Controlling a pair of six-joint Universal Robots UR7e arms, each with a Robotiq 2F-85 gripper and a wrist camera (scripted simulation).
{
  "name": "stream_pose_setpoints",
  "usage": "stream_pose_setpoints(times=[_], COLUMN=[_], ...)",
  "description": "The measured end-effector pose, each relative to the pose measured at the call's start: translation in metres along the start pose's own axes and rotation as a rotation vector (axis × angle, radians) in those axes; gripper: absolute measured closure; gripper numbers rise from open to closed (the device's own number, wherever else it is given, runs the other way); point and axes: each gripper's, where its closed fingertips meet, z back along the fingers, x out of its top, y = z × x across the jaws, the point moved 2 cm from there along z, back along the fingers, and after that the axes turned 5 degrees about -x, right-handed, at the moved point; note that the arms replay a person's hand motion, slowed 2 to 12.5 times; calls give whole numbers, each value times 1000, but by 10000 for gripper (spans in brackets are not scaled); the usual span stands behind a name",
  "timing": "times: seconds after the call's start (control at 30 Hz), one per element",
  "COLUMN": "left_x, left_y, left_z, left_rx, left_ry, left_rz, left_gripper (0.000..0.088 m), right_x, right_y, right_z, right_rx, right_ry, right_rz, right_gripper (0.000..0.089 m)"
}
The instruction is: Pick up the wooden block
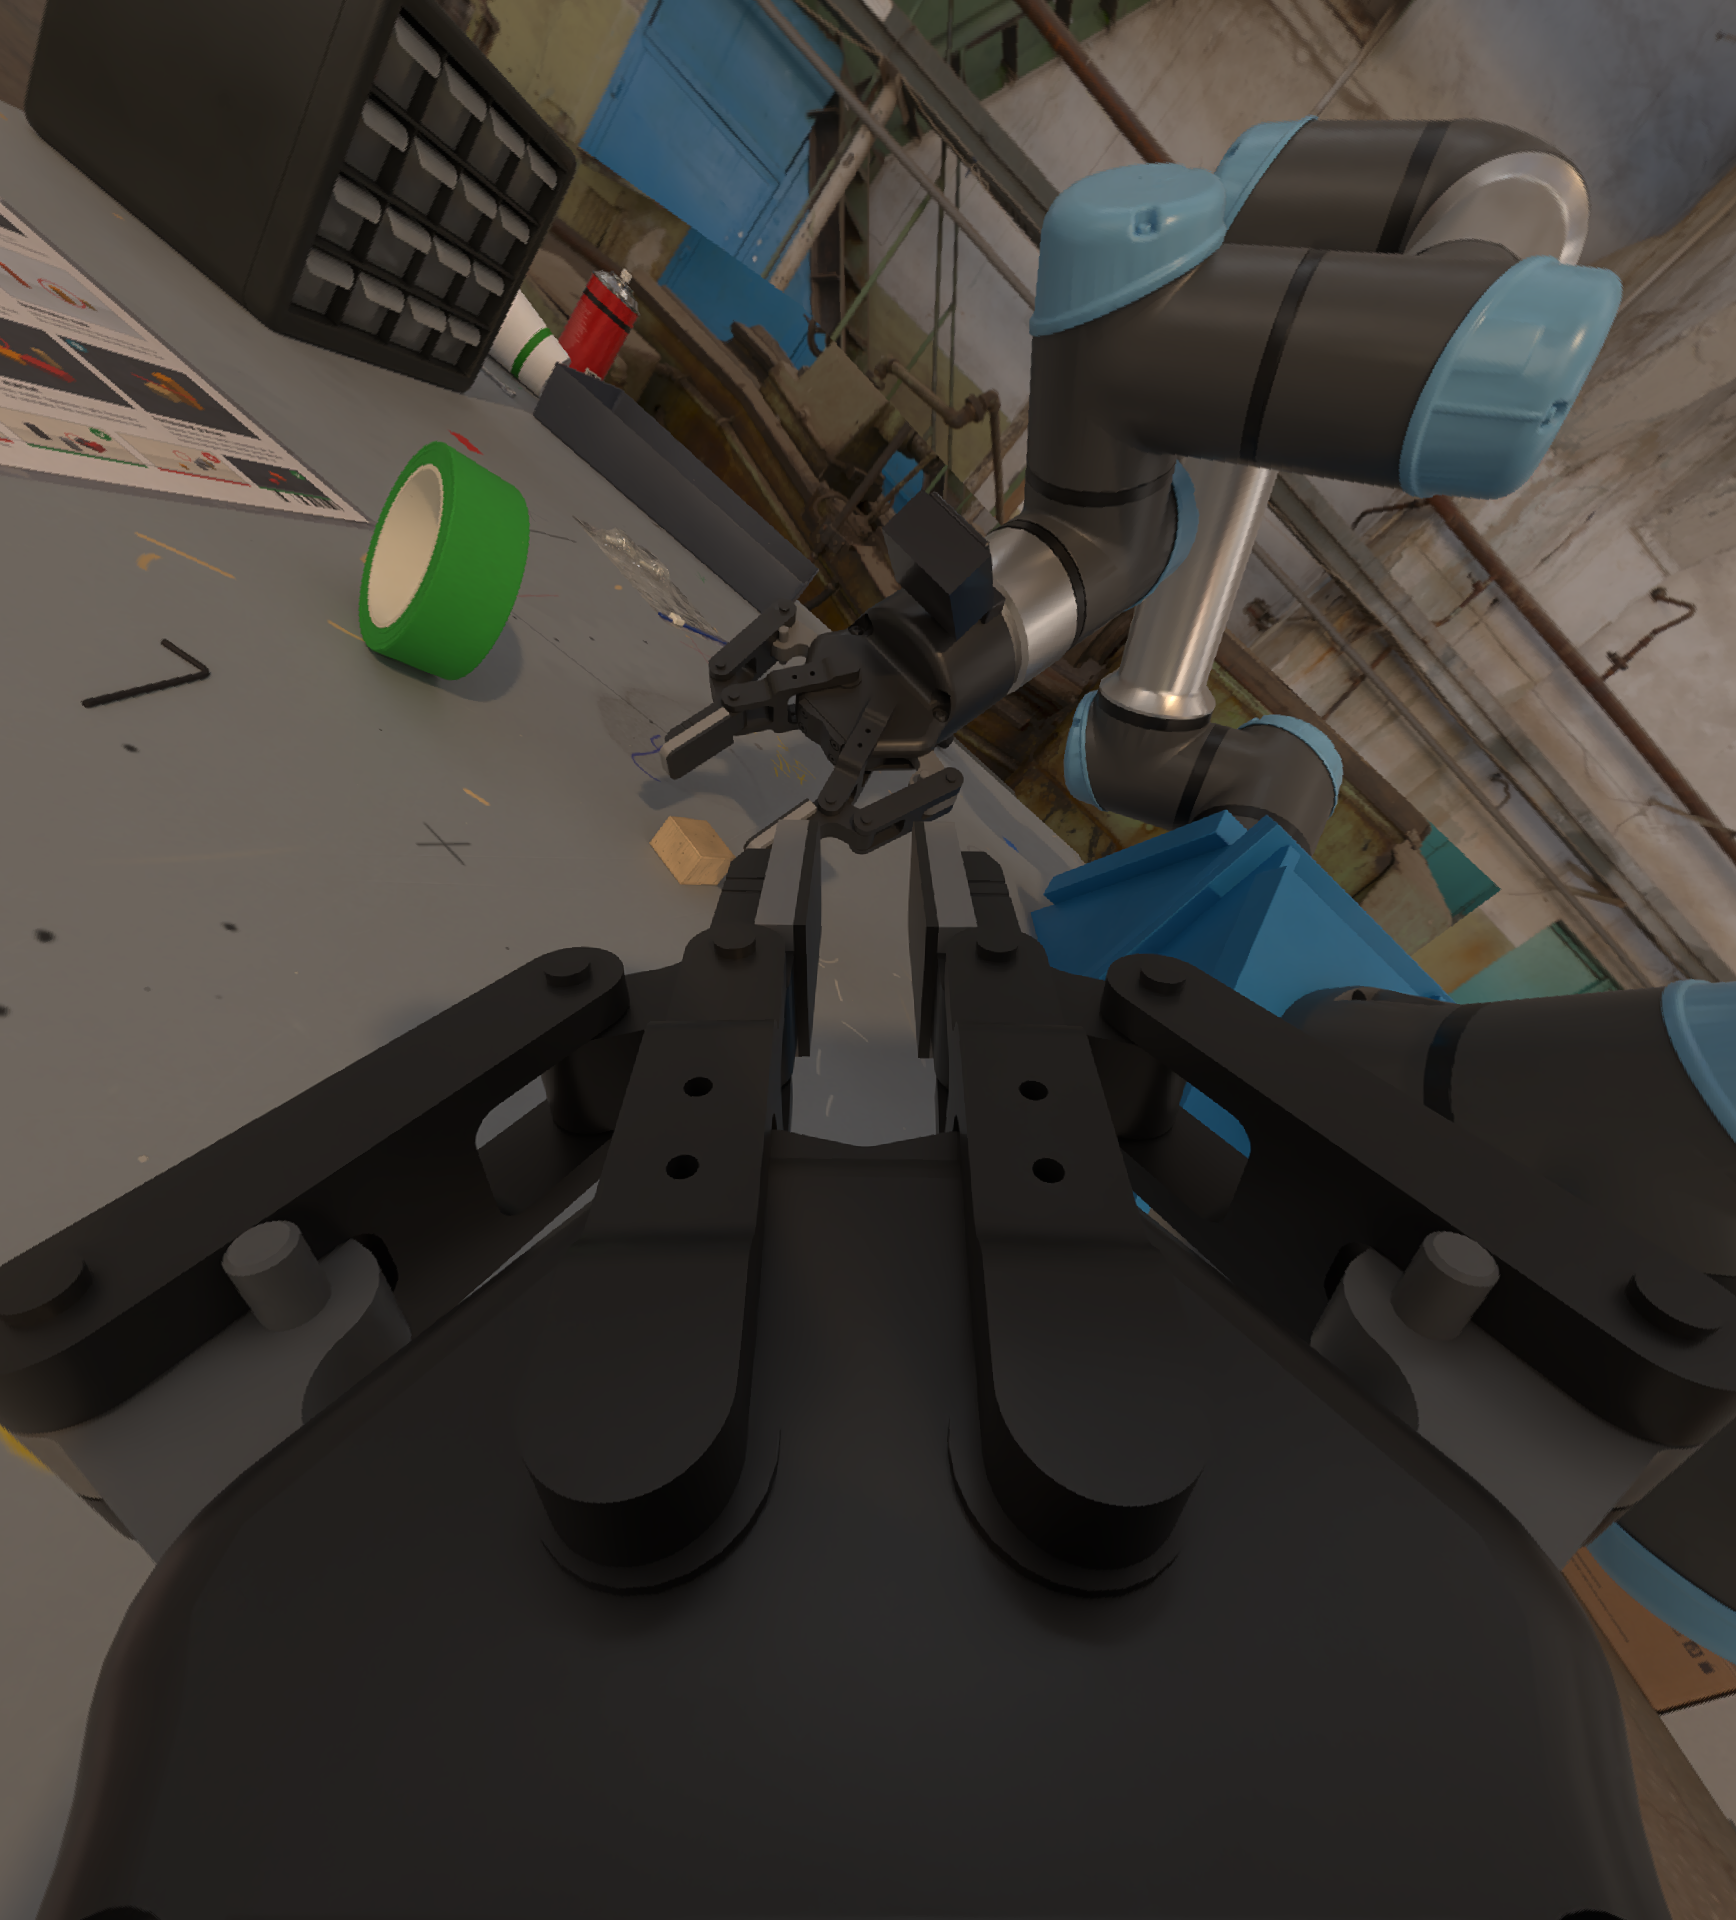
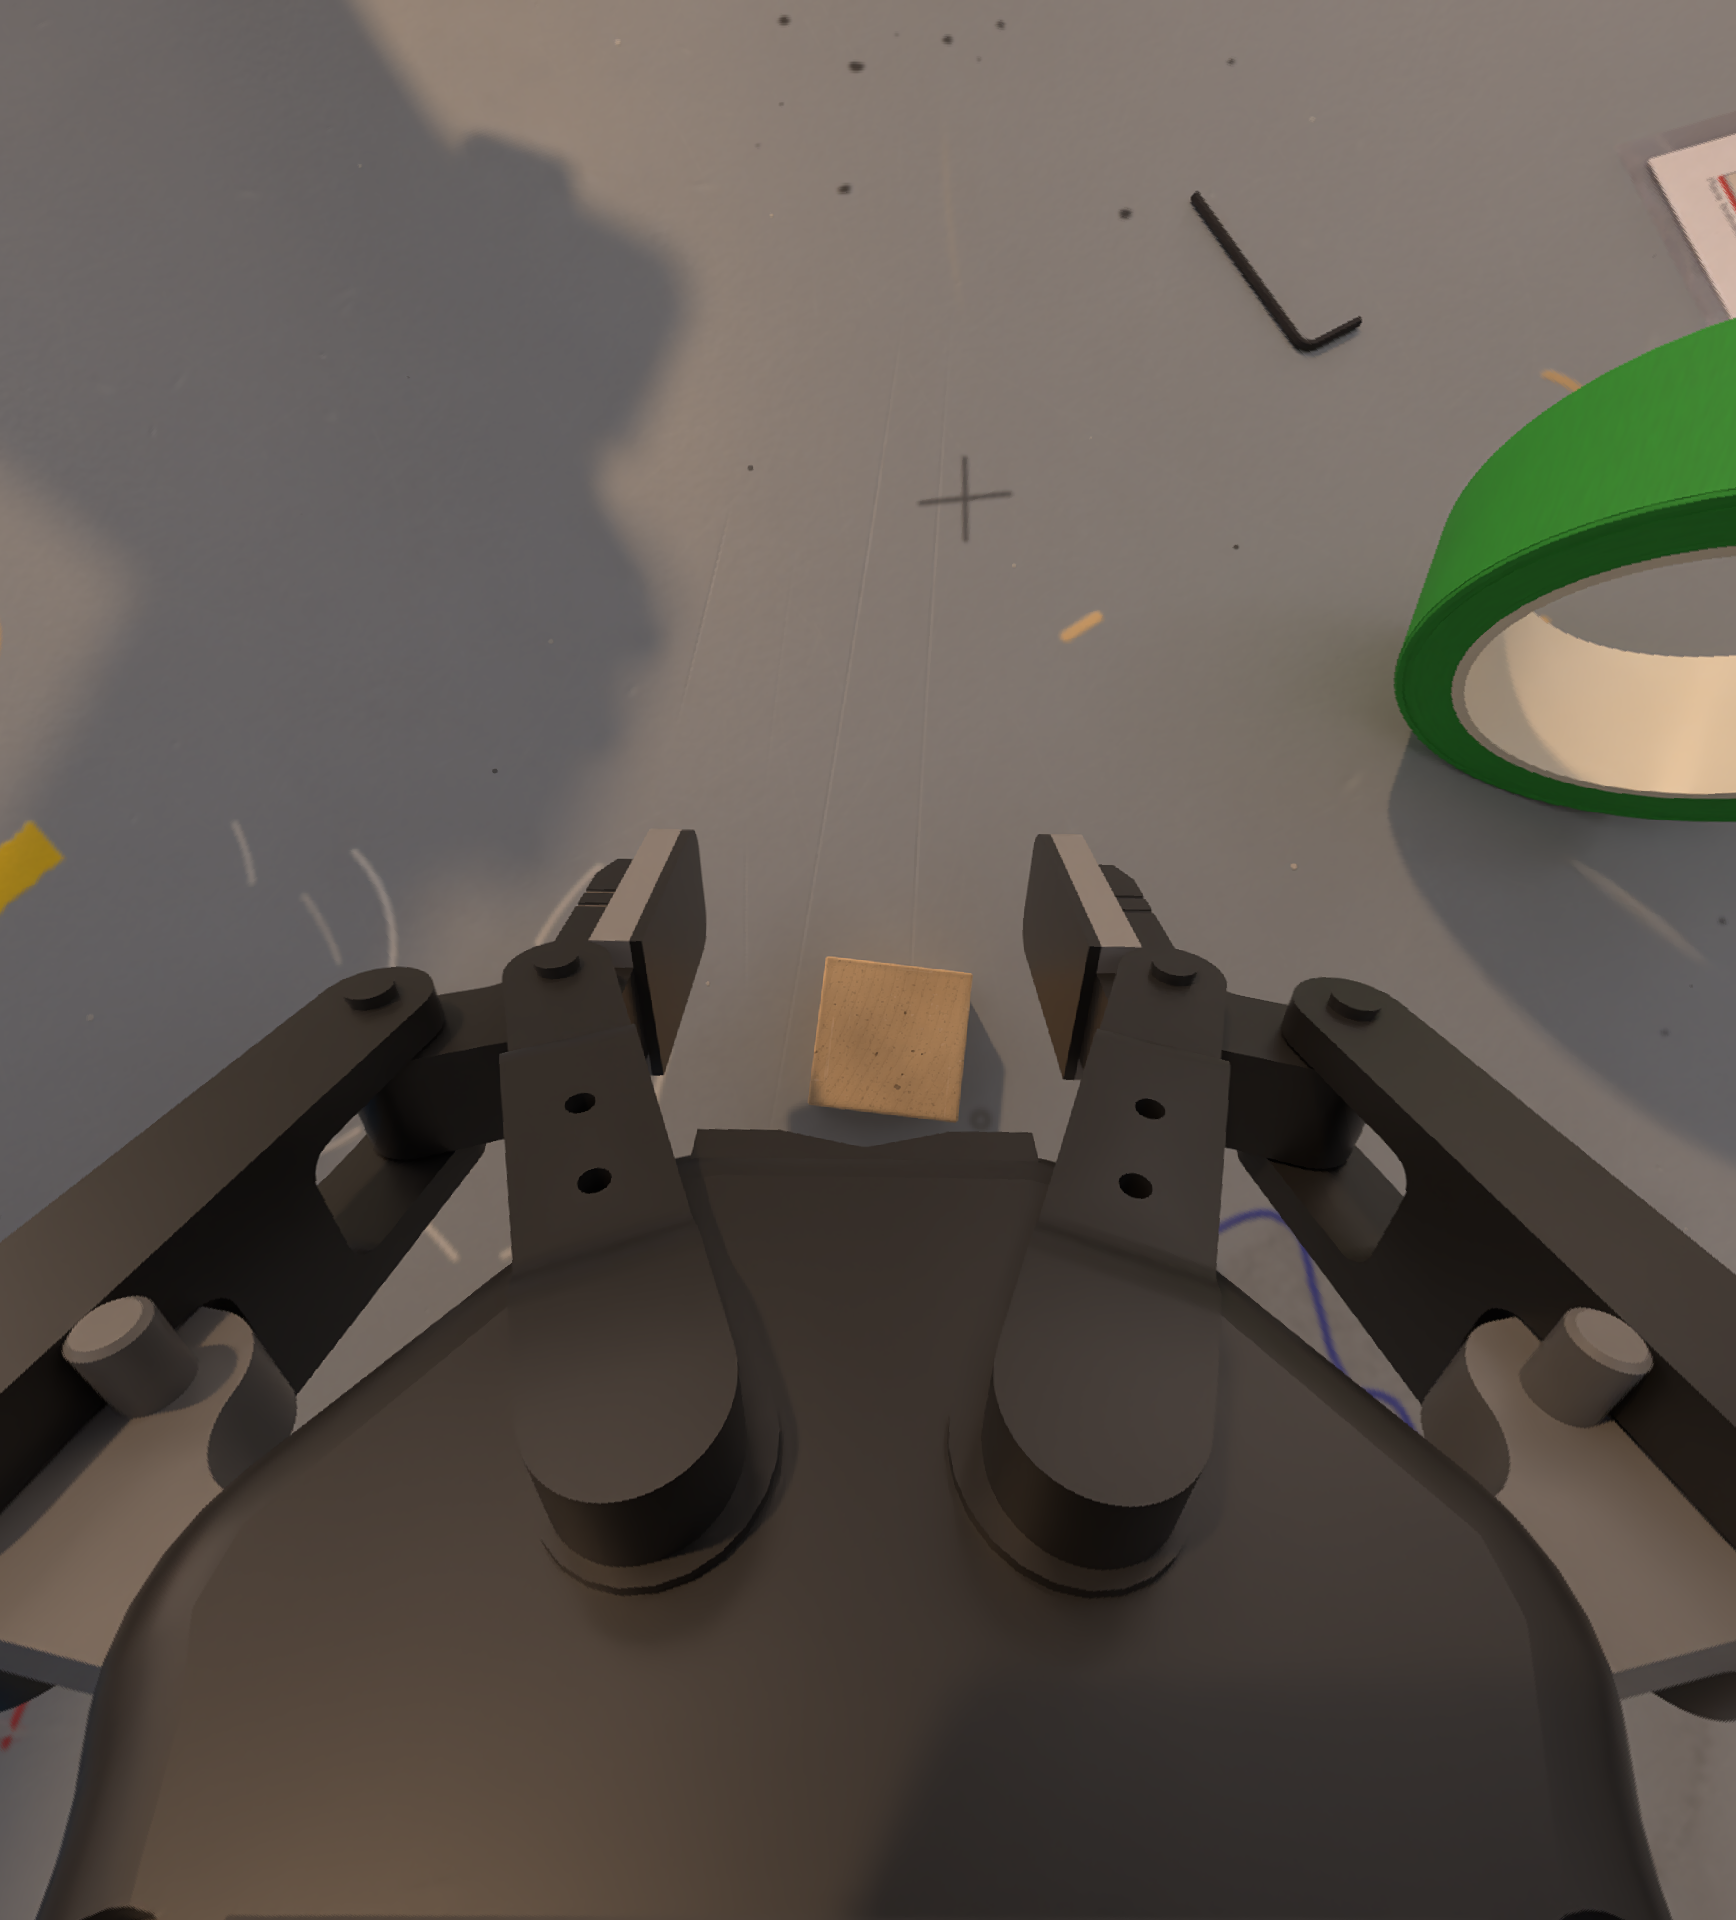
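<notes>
The wooden block (image 2: 890,1039), a small light-brown cube, lies on the grey table (image 2: 324,312). In the right wrist view it sits between and below my right gripper's (image 2: 859,862) two spread fingers, close to the palm and touching neither pad. The left wrist view shows the block (image 1: 692,850) just left of my left fingertips, with the right gripper (image 1: 739,784) open and hovering a little above it. My left gripper (image 1: 864,883) is empty, its pads nearly together with a narrow gap, held above the table well away from the block.
A green tape roll (image 1: 443,561) (image 2: 1622,644) lies to one side of the block. A black hex key (image 1: 152,675) (image 2: 1259,281) and a printed sheet (image 1: 64,353) lie beyond it. A black drawer cabinet (image 1: 303,177), a red spray can (image 1: 602,322) and a blue bin (image 1: 1207,935) stand near the table's edges.
</notes>
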Motion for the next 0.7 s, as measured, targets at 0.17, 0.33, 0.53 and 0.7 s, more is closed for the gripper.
stream_pose_setpoints(times=[0.17,0.33,0.53,0.7], left_x=[0,1,1,1], left_y=[-1,-1,-1,-2], left_z=[0,0,0,0], left_rx=[-2,-2,-3,-3], left_ry=[1,-1,-3,-1], left_rz=[0,-4,-4,-6], left_gripper=[726,727,726,726], right_x=[3,6,11,16], right_y=[0,0,1,4], right_z=[2,5,10,16], right_rx=[-11,-29,-57,-74], right_ry=[-12,-20,-41,-61], right_rz=[-1,1,11,10], right_gripper=[251,143,44,39])
